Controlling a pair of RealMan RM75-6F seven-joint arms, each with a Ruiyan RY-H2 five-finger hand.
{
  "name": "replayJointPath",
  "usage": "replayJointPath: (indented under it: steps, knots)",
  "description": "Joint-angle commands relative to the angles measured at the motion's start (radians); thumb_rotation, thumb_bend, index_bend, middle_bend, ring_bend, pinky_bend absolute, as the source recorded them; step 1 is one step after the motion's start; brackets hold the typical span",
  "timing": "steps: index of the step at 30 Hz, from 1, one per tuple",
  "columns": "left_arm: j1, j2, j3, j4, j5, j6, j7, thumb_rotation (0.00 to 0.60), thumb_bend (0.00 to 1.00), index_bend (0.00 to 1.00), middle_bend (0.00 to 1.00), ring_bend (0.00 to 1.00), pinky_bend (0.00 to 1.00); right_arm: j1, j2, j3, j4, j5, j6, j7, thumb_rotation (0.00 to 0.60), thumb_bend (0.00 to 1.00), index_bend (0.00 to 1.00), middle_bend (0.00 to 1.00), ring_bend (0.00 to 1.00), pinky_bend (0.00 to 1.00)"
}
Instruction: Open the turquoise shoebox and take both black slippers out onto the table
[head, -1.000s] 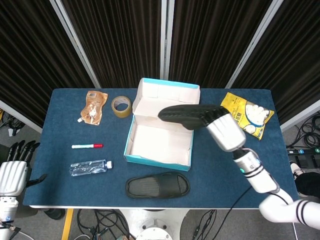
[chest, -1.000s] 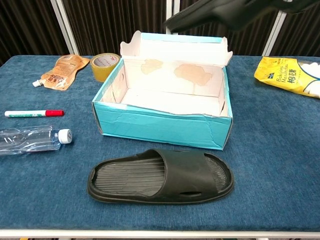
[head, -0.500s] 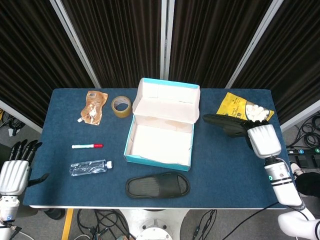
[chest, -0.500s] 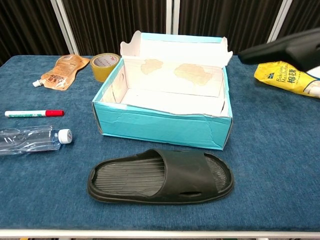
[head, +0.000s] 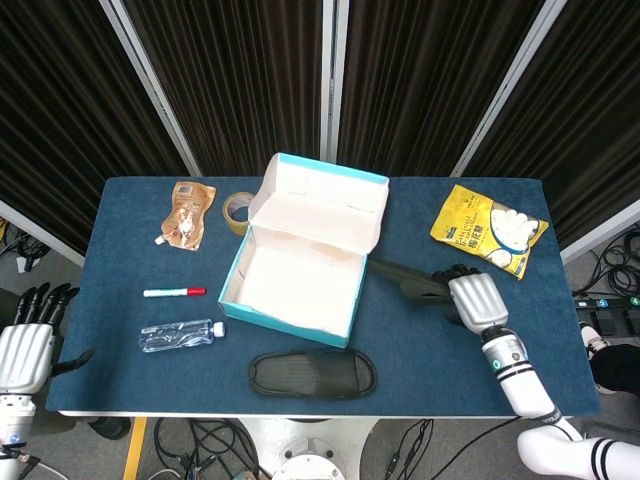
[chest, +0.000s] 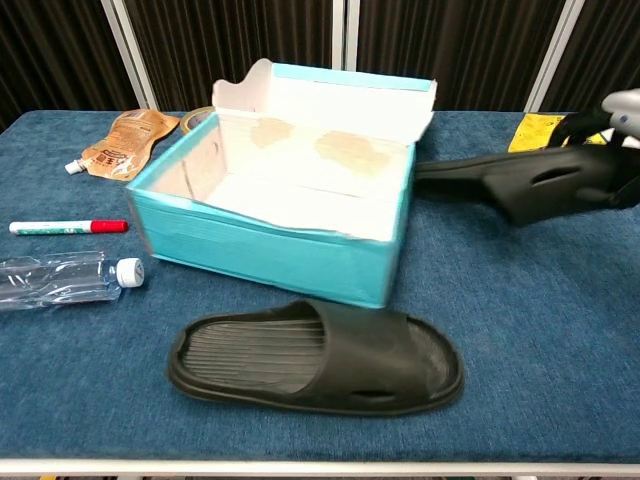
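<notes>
Our right hand (head: 472, 298) grips one slipper (chest: 530, 181), its heel reaching from the fingers toward the open box (head: 296, 296). The second slipper (head: 313, 373) lies beside the box, well apart from those fingers. Our left hand (head: 27, 338) holds nothing, fingers apart.

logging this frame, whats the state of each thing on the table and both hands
turquoise shoebox: open, lid up, empty, skewed
slipper in right hand: gripped, heel at box's side
right hand: holds that slipper
slipper on table: flat in front of box
left hand: holds nothing, fingers apart, off table
water bottle: lying down, capped
red marker: capped
tape roll: flat behind box
</notes>
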Motion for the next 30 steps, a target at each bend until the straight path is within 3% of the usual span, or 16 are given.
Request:
replayJointPath:
  steps: [1, 4, 6, 9, 11, 16, 20, 22, 24, 26, 30]
  knots:
    - [0.0, -0.002, 0.0, 0.002, 0.001, 0.001, -0.001, 0.6, 0.07, 0.12, 0.09, 0.0, 0.04, 0.001, 0.042, -0.001, -0.1, 0.02, -0.11, 0.136, 0.6, 0.55, 0.0, 0.01, 0.0, 0.14]
    - [0.002, -0.004, 0.0, 0.005, 0.004, 0.007, -0.003, 0.6, 0.07, 0.12, 0.09, 0.0, 0.04, 0.007, 0.076, 0.0, -0.137, 0.0, -0.177, 0.24, 0.6, 0.48, 0.0, 0.0, 0.0, 0.08]
    - [0.002, -0.004, 0.0, 0.008, 0.005, 0.008, -0.006, 0.6, 0.07, 0.12, 0.09, 0.0, 0.04, 0.007, 0.095, -0.002, -0.145, -0.023, -0.193, 0.276, 0.6, 0.35, 0.0, 0.0, 0.0, 0.04]
    - [0.002, -0.004, 0.0, 0.009, 0.004, 0.005, -0.008, 0.6, 0.07, 0.12, 0.09, 0.0, 0.04, -0.004, 0.113, -0.003, -0.15, -0.044, -0.182, 0.298, 0.6, 0.06, 0.0, 0.0, 0.0, 0.0]
    - [0.002, -0.006, 0.002, 0.011, 0.006, 0.007, -0.009, 0.6, 0.07, 0.12, 0.09, 0.0, 0.04, -0.014, 0.133, 0.003, -0.163, -0.056, -0.169, 0.328, 0.6, 0.01, 0.0, 0.0, 0.0, 0.0]
    - [-0.001, -0.003, -0.002, 0.011, 0.007, 0.004, -0.01, 0.6, 0.07, 0.12, 0.09, 0.0, 0.04, -0.068, 0.189, 0.015, -0.158, -0.119, -0.045, 0.33, 0.6, 0.01, 0.0, 0.0, 0.0, 0.01]
    - [-0.007, -0.002, -0.003, 0.009, 0.009, -0.001, -0.004, 0.6, 0.07, 0.12, 0.09, 0.0, 0.04, -0.143, 0.231, 0.002, -0.13, -0.176, 0.105, 0.26, 0.6, 0.15, 0.03, 0.1, 0.06, 0.22]
    - [-0.009, -0.002, -0.003, 0.007, 0.01, -0.004, 0.0, 0.6, 0.07, 0.12, 0.09, 0.0, 0.04, -0.181, 0.244, -0.005, -0.109, -0.198, 0.173, 0.234, 0.6, 0.22, 0.09, 0.15, 0.11, 0.26]
    - [-0.013, -0.001, -0.004, 0.002, 0.01, -0.008, 0.006, 0.6, 0.07, 0.12, 0.09, 0.0, 0.04, -0.226, 0.25, -0.018, -0.074, -0.226, 0.247, 0.208, 0.6, 0.24, 0.1, 0.15, 0.09, 0.23]
    - [-0.016, -0.001, -0.004, -0.004, 0.009, -0.012, 0.014, 0.6, 0.07, 0.12, 0.09, 0.0, 0.04, -0.273, 0.252, -0.035, -0.043, -0.244, 0.306, 0.214, 0.6, 0.25, 0.09, 0.11, 0.02, 0.14]
    - [-0.019, 0.0, -0.001, -0.016, 0.008, -0.021, 0.031, 0.6, 0.07, 0.12, 0.09, 0.0, 0.04, -0.35, 0.258, -0.068, -0.012, -0.269, 0.374, 0.288, 0.6, 0.25, 0.05, 0.05, 0.0, 0.04]
